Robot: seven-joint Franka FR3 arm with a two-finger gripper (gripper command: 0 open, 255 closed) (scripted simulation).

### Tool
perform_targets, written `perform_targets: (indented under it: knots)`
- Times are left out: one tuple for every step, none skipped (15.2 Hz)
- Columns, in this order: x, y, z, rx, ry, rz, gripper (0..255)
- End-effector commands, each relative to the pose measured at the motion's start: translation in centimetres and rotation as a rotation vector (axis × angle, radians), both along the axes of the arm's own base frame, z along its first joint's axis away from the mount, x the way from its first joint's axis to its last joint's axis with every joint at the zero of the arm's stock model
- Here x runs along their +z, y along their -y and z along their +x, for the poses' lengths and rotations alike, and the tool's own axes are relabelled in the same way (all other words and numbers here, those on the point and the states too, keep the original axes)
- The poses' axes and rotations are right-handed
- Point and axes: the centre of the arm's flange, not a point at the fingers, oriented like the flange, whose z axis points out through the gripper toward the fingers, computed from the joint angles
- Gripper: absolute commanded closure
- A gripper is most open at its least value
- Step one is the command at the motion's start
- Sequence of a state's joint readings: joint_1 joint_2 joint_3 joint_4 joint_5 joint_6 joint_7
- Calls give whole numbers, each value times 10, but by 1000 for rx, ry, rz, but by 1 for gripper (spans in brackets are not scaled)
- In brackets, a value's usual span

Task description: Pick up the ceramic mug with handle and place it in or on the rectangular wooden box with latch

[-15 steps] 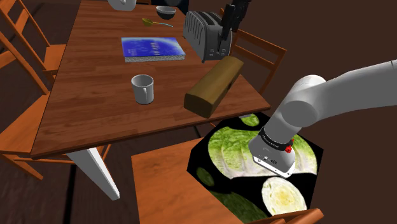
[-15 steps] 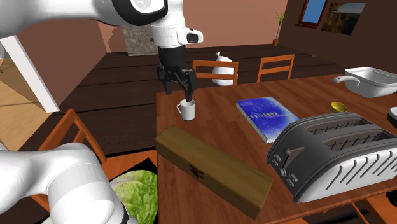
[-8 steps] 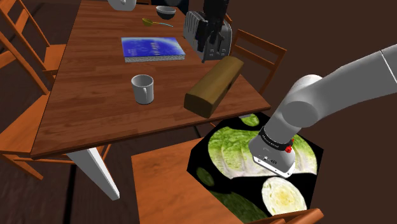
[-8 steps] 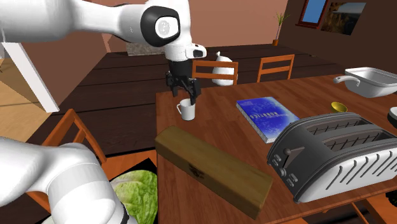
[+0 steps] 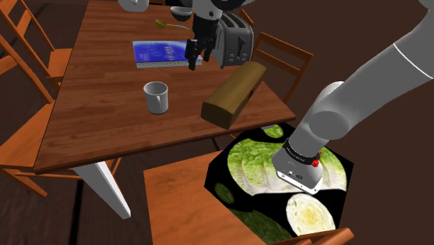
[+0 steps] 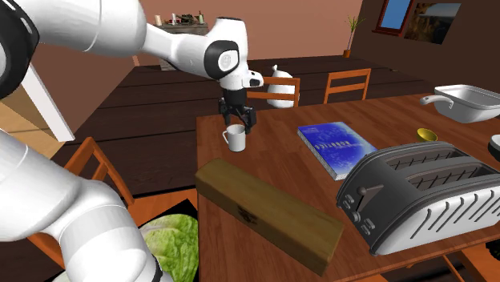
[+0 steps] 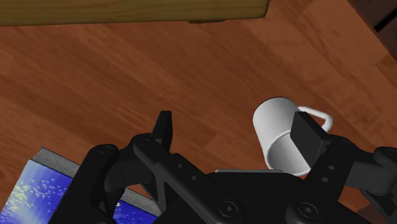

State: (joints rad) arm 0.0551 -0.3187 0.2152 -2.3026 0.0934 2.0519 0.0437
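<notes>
Gripper (image 6: pixel 238 120): fingers apart, holding nothing, above white mug (image 5: pixel 156 97) (upright, handle turned away from blue book (image 5: pixel 167 53)) on wooden table (image 5: pixel 90 104). Wooden box (image 5: pixel 233 92) lies near, not touching mug.

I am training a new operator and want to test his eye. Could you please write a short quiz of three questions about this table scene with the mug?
1. True or false: the gripper is shut on the mug.
2. How does the mug stand on the table? A upright; B on its side; C upside down.
3. Fill in the gap: the book near the toaster has a ____ cover.

Key
1. False: the fingers stand apart and do not clasp the mug.
2. A.
3. Blue.
</notes>
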Motion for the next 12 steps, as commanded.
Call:
perform_targets:
  knots:
    - [-16, -13, 18, 3, 2, 11, 0]
    - [-23, -19, 26, 5, 3, 15, 0]
    - [-31, -26, 34, 7, 3, 20, 0]
    - [-38, -33, 42, 8, 4, 25, 0]
    - [-45, -39, 50, 10, 5, 30, 0]
    - [-53, -46, 58, 12, 5, 34, 0]
    - [-60, -53, 66, 14, 6, 39, 0]
    - [-67, -60, 74, 16, 7, 44, 0]
    - [-74, -67, 82, 17, 7, 49, 0]
    - [-81, -74, 90, 19, 8, 53, 0]
    - [-88, -81, 97, 21, 9, 58, 0]
    - [-93, -81, 98, 21, 9, 58, 0]
